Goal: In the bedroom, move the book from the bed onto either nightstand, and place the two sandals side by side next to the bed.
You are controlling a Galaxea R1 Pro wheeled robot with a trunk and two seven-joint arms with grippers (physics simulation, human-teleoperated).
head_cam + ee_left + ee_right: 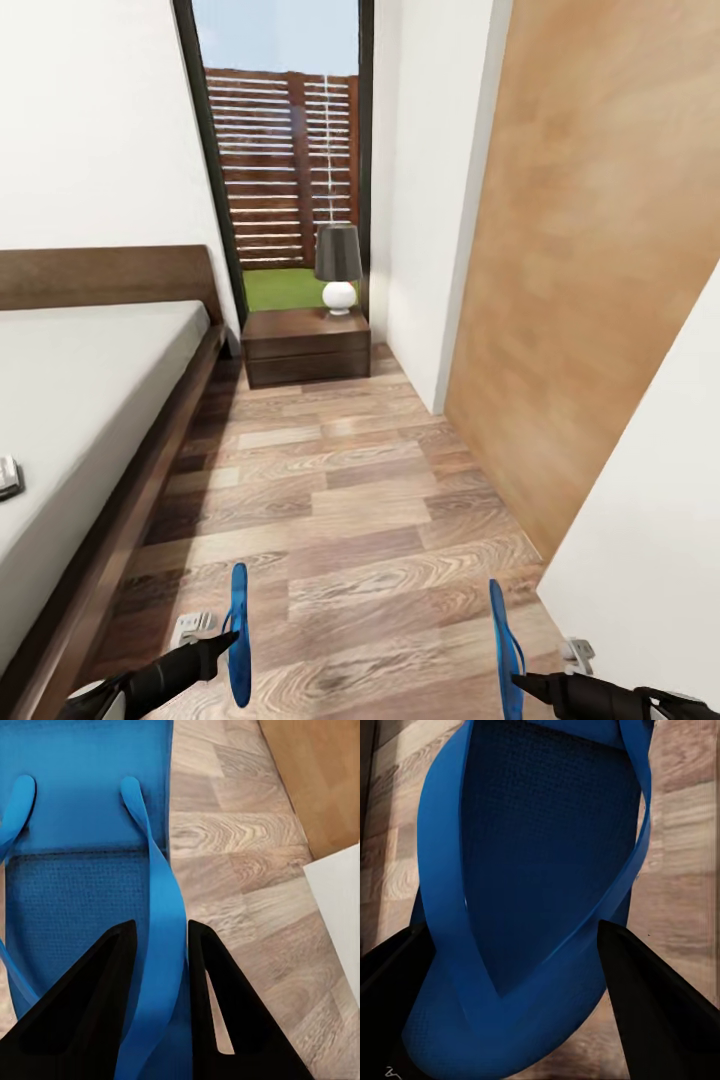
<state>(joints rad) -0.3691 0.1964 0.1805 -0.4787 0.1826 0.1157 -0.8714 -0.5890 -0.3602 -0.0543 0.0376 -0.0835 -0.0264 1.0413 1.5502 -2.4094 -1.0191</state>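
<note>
While both pincers are gripping blue sandals, the robot is facing the nightstand point(306, 345) at the end of the aisle.

Left pincer point(226, 640) is clenching a strap of the left sandal point(238, 648), holding it on edge above the wood floor point(350, 500); right pincer point(516, 682) is holding the right sandal point(506, 648) likewise, its fingers point(660, 1012) straddling the sole. Beside the aisle the bed point(80, 400) is lying at the left, and a lamp point(338, 266) is standing on the nightstand.

L arm low, tool point(228, 640) clamped on sandal strap | R arm low, tool point(520, 682) gripping sandal
</note>
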